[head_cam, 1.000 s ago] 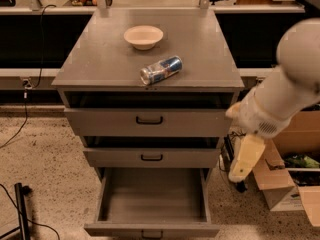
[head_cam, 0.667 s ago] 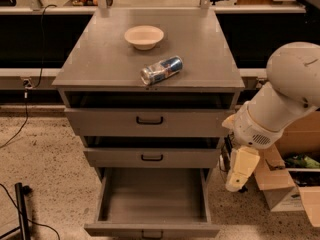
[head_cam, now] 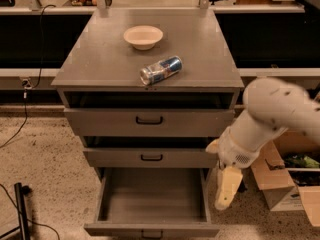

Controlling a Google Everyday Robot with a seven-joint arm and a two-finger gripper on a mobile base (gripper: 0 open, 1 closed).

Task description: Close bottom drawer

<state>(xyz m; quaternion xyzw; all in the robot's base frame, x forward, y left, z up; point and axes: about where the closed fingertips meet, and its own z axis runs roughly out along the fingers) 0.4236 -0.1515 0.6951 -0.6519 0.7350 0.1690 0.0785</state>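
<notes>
The bottom drawer (head_cam: pixel 152 201) of the grey cabinet (head_cam: pixel 100 64) is pulled far out, its deep grey box empty, its black handle (head_cam: pixel 152 233) at the lower edge of the view. My gripper (head_cam: pixel 226 189) hangs from the white arm (head_cam: pixel 272 114) just right of the drawer's right side wall, pointing down toward the floor. It is beside the drawer and apart from its front. The middle drawer (head_cam: pixel 151 157) and top drawer (head_cam: pixel 149 120) stand slightly out.
A cream bowl (head_cam: pixel 143 36) and a can (head_cam: pixel 161 70) lying on its side rest on the cabinet top. Cardboard boxes (head_cam: pixel 280 181) stand on the floor to the right. A black cable and a stand (head_cam: pixel 21 204) are at the left on the speckled floor.
My arm has swung left and down, bringing the gripper lower and closer to the bottom drawer's right side. The drawers have not moved.
</notes>
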